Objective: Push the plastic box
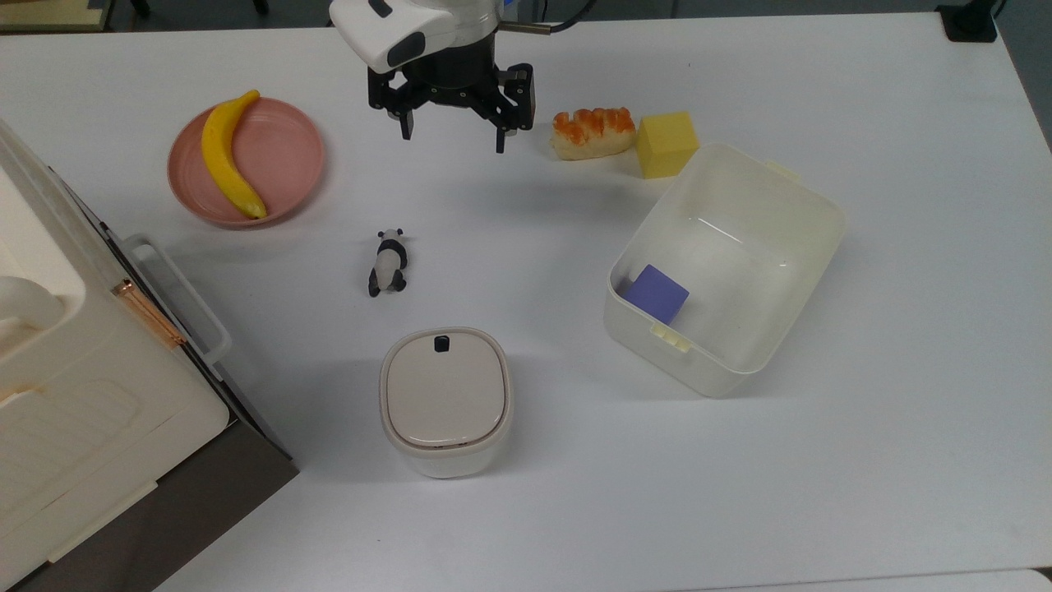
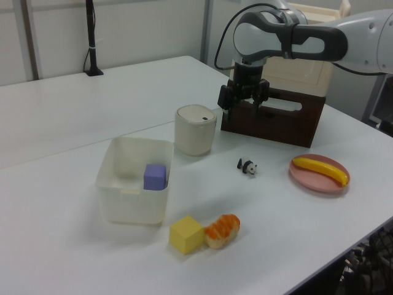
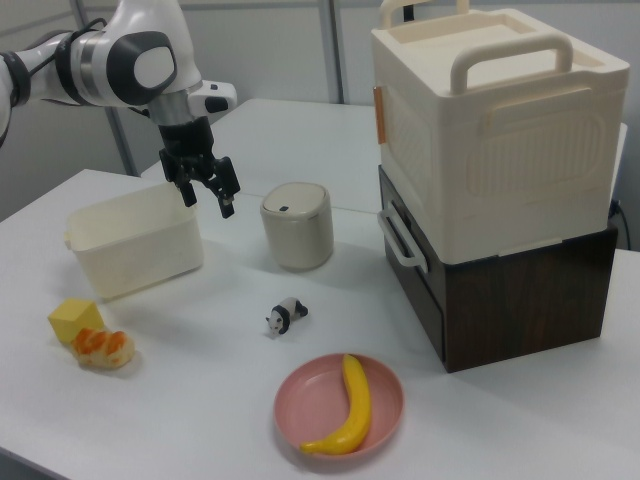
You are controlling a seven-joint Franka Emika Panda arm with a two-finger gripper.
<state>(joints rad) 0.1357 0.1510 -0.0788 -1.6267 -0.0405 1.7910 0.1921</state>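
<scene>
The plastic box [image 1: 781, 247] [image 2: 123, 203] [image 3: 130, 250] is a wide translucent milky tub with pale-yellow clip tabs, sitting on the white table at the top view's right. A purple cube [image 1: 656, 293] [image 2: 155, 176] lies inside it. My gripper [image 1: 454, 136] [image 2: 241, 109] [image 3: 207, 200] hangs open above the table, nothing between its fingers. In the top view it is at the upper middle, well to the left of the tub and apart from it.
Beside the tub lie a yellow cube [image 1: 666, 144] and a bread piece [image 1: 592, 131]. A cream lidded bin [image 1: 445, 401], a toy panda [image 1: 388, 262], a pink plate [image 1: 283, 156] with a banana [image 1: 228, 156], and a big white case [image 1: 74, 395] on a dark base also stand here.
</scene>
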